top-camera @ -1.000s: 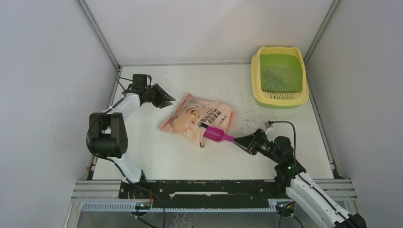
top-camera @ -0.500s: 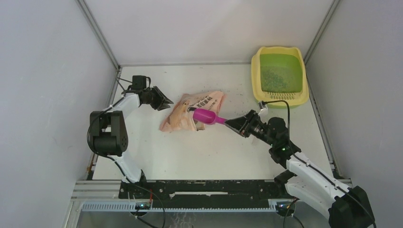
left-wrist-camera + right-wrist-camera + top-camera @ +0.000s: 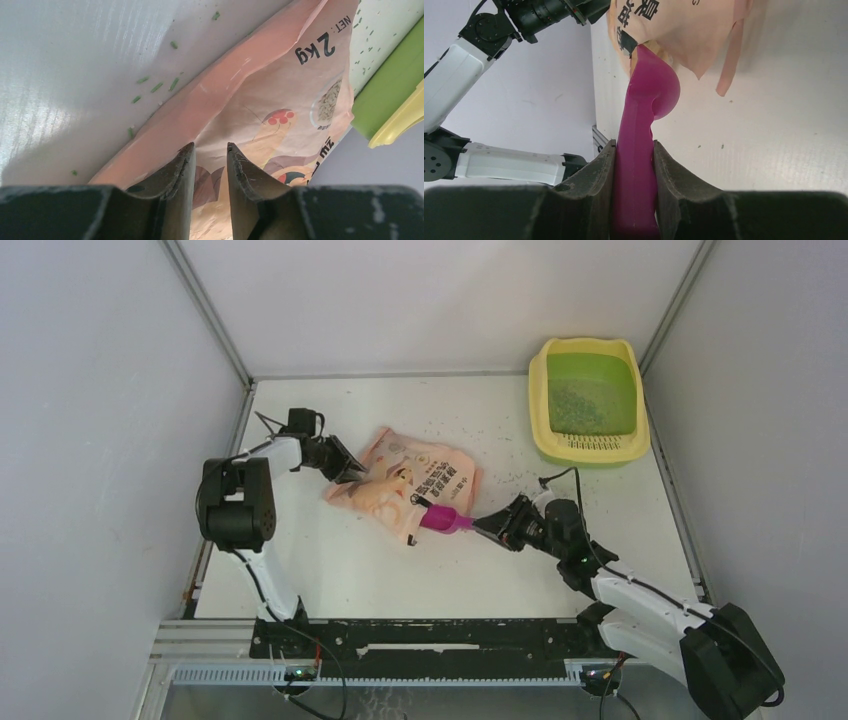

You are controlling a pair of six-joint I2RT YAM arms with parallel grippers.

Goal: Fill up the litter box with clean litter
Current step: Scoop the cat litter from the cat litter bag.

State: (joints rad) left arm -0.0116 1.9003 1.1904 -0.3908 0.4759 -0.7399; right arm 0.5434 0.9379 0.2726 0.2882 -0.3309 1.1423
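The right pincer (image 3: 490, 527) is clenched on the handle of the pink scoop (image 3: 440, 519). The scoop's cup now pokes into the open end of the pink bag (image 3: 410, 475); a moment ago it was up higher. The left pincer (image 3: 345, 470) is part open at the bag's left edge and has come nearer. The litter box (image 3: 590, 450) has not moved from the desk's (image 3: 400, 570) far right corner, with litter (image 3: 575, 405) inside

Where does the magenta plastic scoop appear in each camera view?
Top external: magenta plastic scoop at centre, its bowl at the mouth of the peach-pink printed bag.
Left wrist: not in it.
Right wrist: centre, handle in the right gripper.
Shared landmark: that bag, in all three.
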